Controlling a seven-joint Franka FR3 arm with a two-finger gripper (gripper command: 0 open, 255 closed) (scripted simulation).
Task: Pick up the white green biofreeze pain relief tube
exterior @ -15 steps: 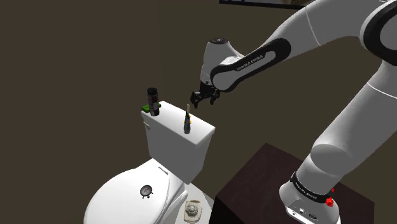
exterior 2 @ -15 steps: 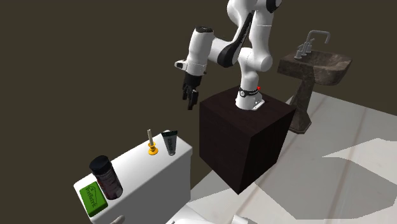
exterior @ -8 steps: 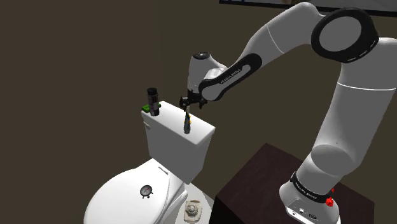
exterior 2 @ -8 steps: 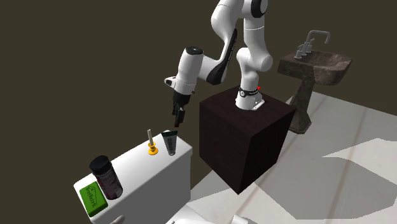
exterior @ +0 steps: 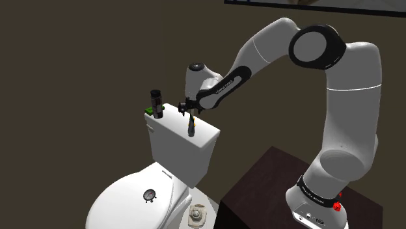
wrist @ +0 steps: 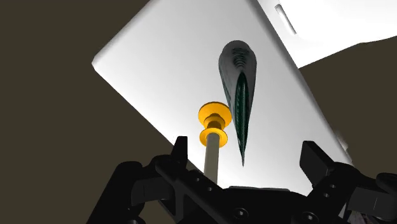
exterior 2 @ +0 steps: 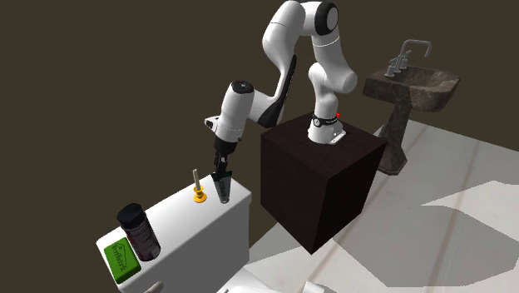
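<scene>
The tube [exterior 2: 222, 187] is dark green and grey. It stands upright on the white toilet tank lid [exterior 2: 175, 218], near the lid's end closest to the arm. In the wrist view the tube [wrist: 240, 95] points its flat crimped end toward my gripper [wrist: 248, 159]. The fingers [wrist: 182, 150] stand apart on either side of that end without touching it. My gripper [exterior 2: 220, 163] hangs open just above the tube's top. In the shoulder view my gripper [exterior: 190, 109] is directly over the tube [exterior: 192, 129].
A pale stick in a yellow holder [wrist: 213, 127] stands right beside the tube [exterior 2: 198, 190]. A dark cylinder [exterior 2: 140, 233] and a green box [exterior 2: 121, 258] sit at the lid's far end. The toilet bowl [exterior: 130, 195] lies below, and a sink [exterior 2: 412, 87] stands behind the dark stand [exterior 2: 320, 179].
The arm has reached out and lowered the gripper toward the shoulder view's left, from well clear of the tank to just above the tube. Nothing on the lid has moved.
</scene>
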